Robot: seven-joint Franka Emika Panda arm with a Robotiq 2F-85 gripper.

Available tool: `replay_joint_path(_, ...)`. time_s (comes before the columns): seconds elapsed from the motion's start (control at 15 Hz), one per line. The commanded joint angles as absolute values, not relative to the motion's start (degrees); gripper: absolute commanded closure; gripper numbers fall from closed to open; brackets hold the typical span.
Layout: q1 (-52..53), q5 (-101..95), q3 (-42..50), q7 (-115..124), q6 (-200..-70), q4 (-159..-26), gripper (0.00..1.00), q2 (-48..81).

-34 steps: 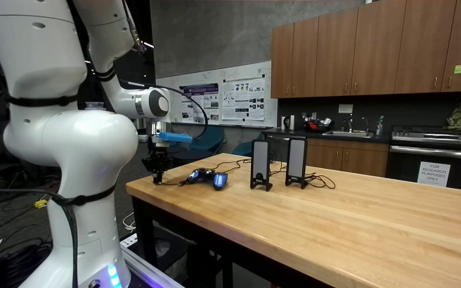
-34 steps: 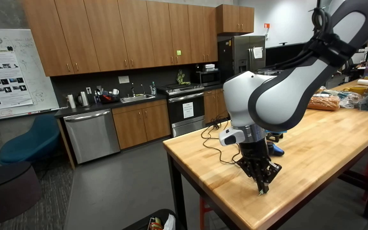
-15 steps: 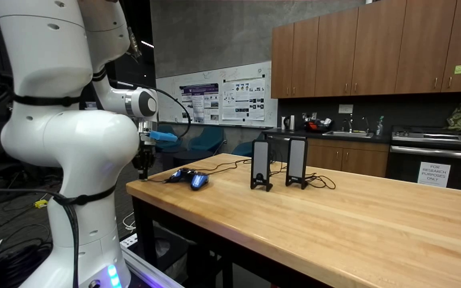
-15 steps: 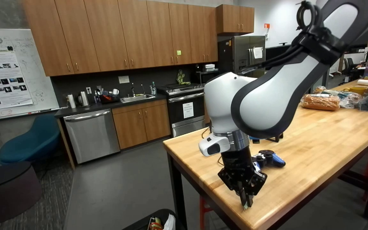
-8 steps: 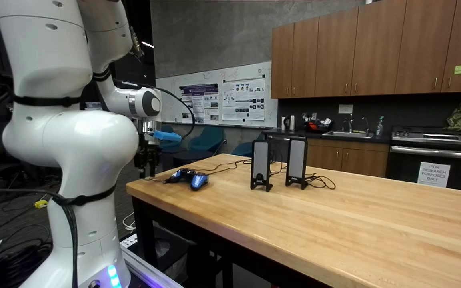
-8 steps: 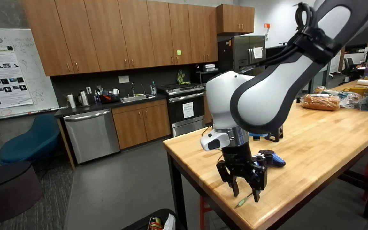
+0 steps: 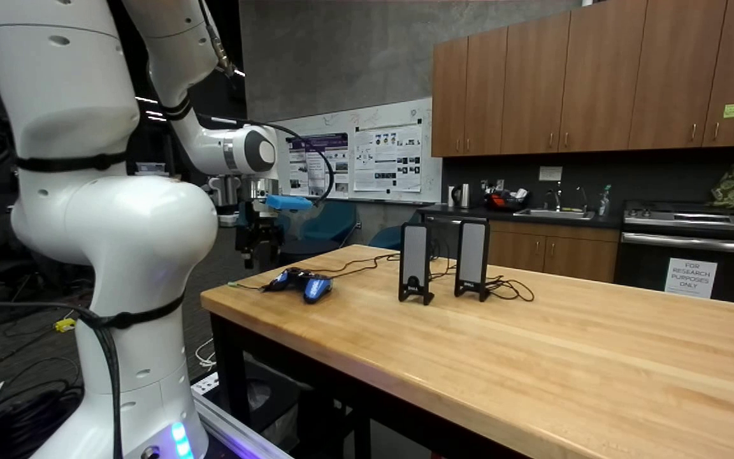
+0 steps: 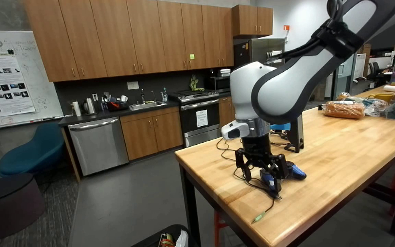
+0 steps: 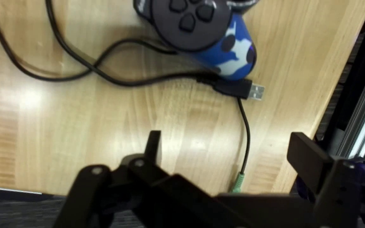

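Observation:
My gripper point(image 9: 227, 134) stands wide open above the table, with nothing between its fingers. Below it, a green audio plug point(image 9: 238, 183) on a thin black cord lies on the wood near the table corner, its tip hidden by the gripper in the wrist view. The same green plug point(image 8: 259, 217) shows whole in an exterior view. A blue camouflage game controller point(image 9: 233, 53) rests close by, and a black USB plug point(image 9: 233, 88) lies against its grip. In an exterior view the gripper point(image 7: 261, 260) hangs just behind the controller point(image 7: 316, 288), clear of the tabletop.
Two Dell speakers point(image 7: 414, 261) stand upright farther along the wooden table point(image 7: 532, 357), with black cables point(image 7: 510, 288) around them. Bagged items point(image 8: 344, 109) sit at the table's far end. The table's edge runs close beside the gripper.
Earlier the gripper was shut on the green plug and pulled it toward the table corner, the controller shifting too. Then it opened, left the plug lying there, and rose back toward the controller.

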State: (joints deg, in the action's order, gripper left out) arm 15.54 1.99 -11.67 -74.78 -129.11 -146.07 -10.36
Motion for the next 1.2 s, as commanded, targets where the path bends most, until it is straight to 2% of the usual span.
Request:
replay_joint_path(0.0, 13.4, -2.4, -9.8, -71.7, -128.6, -147.1, 0.00, -13.8)
replay_joint_path(1.13, 8.4, -8.9, -4.4, -62.4, -128.2, -148.4, 0.00, -12.3)
